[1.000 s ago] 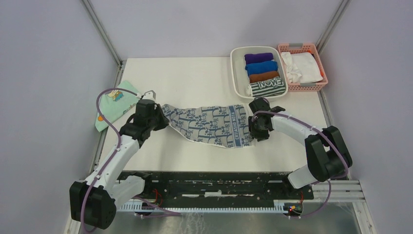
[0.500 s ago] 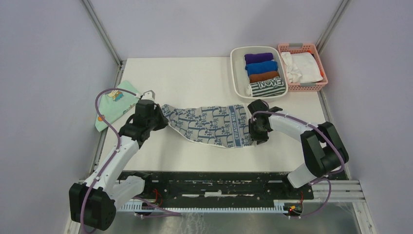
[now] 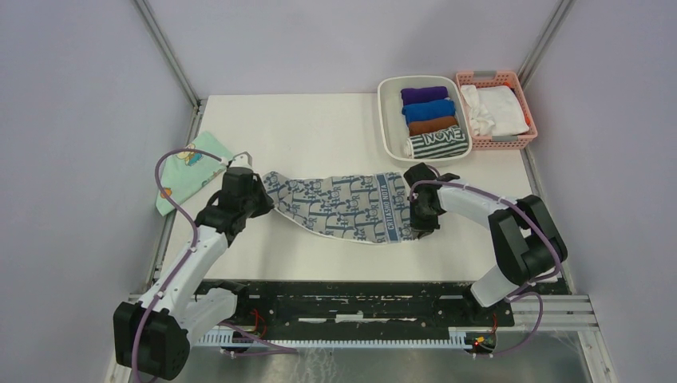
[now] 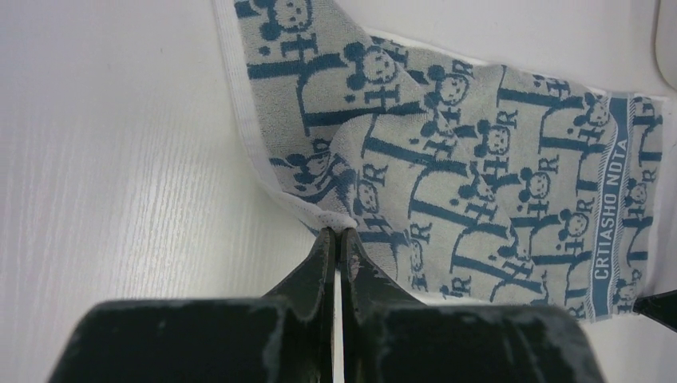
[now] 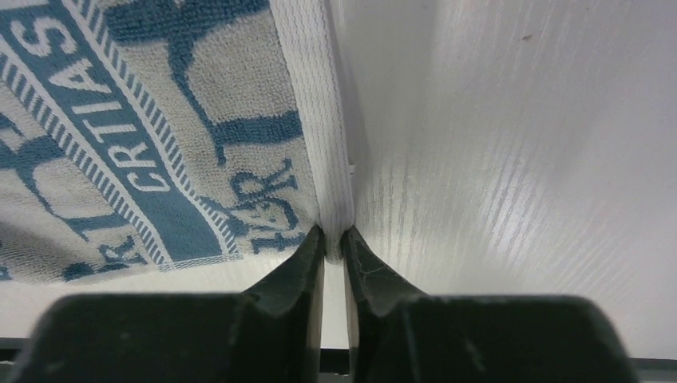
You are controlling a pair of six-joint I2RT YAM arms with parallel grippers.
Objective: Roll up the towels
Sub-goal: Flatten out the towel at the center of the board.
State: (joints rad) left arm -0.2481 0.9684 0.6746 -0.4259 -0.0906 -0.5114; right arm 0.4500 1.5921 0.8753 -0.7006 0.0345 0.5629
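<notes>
Blue-grey towel (image 3: 343, 206) between inward-bent arms (image 3: 195, 247), left tool (image 4: 337, 233) clamped on hem, right tool (image 5: 333, 233) seemingly pinching hem

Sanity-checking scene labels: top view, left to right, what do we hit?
mint cloth → left gripper → towel → right gripper → pink basket

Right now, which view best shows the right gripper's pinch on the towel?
Right wrist: the right gripper pinches the blue-grey towel by its hem, close up. Top external hides the fingertips; left wrist shows only its tip.
</notes>
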